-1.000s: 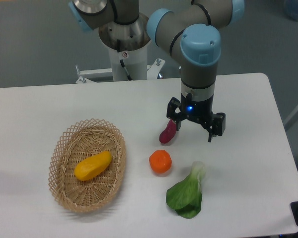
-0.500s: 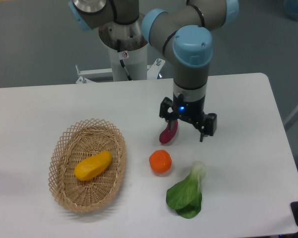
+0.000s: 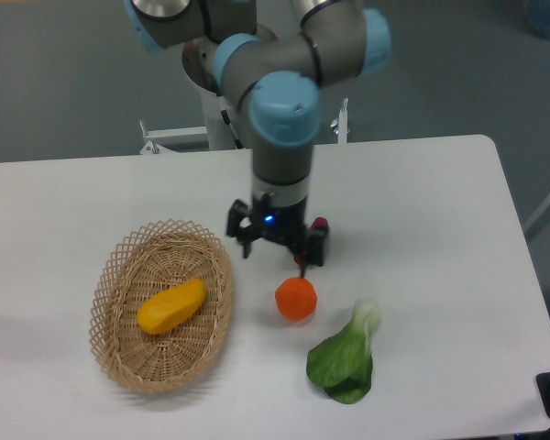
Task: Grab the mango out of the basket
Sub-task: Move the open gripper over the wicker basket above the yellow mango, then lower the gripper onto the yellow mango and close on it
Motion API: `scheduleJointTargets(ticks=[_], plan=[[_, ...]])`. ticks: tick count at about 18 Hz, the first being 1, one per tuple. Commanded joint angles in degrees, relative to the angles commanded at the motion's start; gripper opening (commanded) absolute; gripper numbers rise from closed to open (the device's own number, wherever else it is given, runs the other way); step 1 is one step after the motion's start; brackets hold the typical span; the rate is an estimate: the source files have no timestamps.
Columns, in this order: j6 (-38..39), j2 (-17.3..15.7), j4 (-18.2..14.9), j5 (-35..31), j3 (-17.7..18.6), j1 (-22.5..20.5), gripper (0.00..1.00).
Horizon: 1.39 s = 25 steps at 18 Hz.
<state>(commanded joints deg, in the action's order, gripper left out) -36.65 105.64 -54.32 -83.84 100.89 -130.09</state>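
The mango (image 3: 170,306), yellow shading to orange, lies inside the oval wicker basket (image 3: 121,270) at the left of the table. My gripper (image 3: 273,258) hangs open and empty above the table, just right of the basket's upper right rim and above the round orange fruit (image 3: 296,299). It is apart from the mango, up and to its right.
A small dark purple-red vegetable (image 3: 320,224) is mostly hidden behind the gripper. A green leafy vegetable (image 3: 345,356) lies at the front right. The arm's base (image 3: 227,101) stands at the table's far edge.
The arm has swung left, carrying the open gripper from beside the purple-red vegetable to a spot near the basket's right rim. The objects have not moved.
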Motion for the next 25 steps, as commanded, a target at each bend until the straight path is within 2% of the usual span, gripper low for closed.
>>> scheduleJointTargets(ticks=[4, 6, 9, 12, 16, 21, 25], plan=[[0.96, 0.97, 0.27, 0.61, 1.15, 2.20, 1.00], [1.49, 2.63, 0.53, 0.61, 1.67, 3.43, 1.00], [3.08, 4.13, 4.47, 0.61, 2.11, 5.45, 1.00], [3.07, 5.63, 5.71, 0.00, 2.64, 7.74, 1.00], [2.38, 5.80, 5.98, 0.00, 2.73, 8.79, 1.00], [-3.59, 7.56, 6.42, -0.18, 2.56, 9.24, 1.00], [-8.17, 8.18, 8.61, -0.71, 2.90, 10.03, 1.00]])
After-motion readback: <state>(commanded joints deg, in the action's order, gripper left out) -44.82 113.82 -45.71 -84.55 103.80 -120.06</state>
